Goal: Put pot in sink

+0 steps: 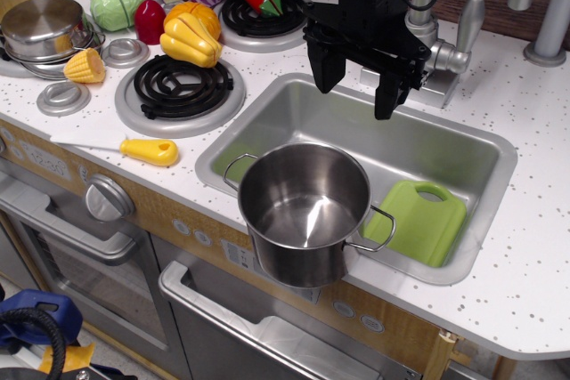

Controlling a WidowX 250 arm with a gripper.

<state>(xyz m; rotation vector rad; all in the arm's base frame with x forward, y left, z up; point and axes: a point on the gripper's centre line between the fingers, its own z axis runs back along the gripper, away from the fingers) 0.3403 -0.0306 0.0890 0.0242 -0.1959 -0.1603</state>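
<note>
The pot [303, 211] is tall, shiny steel with two wire loop handles, upright and empty. It stands at the front edge of the sink [445, 144], and its wall covers the sink's front rim. I cannot tell whether its base rests on the rim or inside the basin. My black gripper [356, 84] hangs above the back of the sink, near the faucet base, well above and behind the pot. Its jaws are open and hold nothing.
A green cutting board [427, 220] lies in the sink's front right corner, beside the pot. A grey faucet [445, 51] stands behind the sink. Two coil burners [183, 86], toy vegetables [191, 33], a smaller steel pot [43, 26] and a yellow-handled knife [147, 150] are to the left.
</note>
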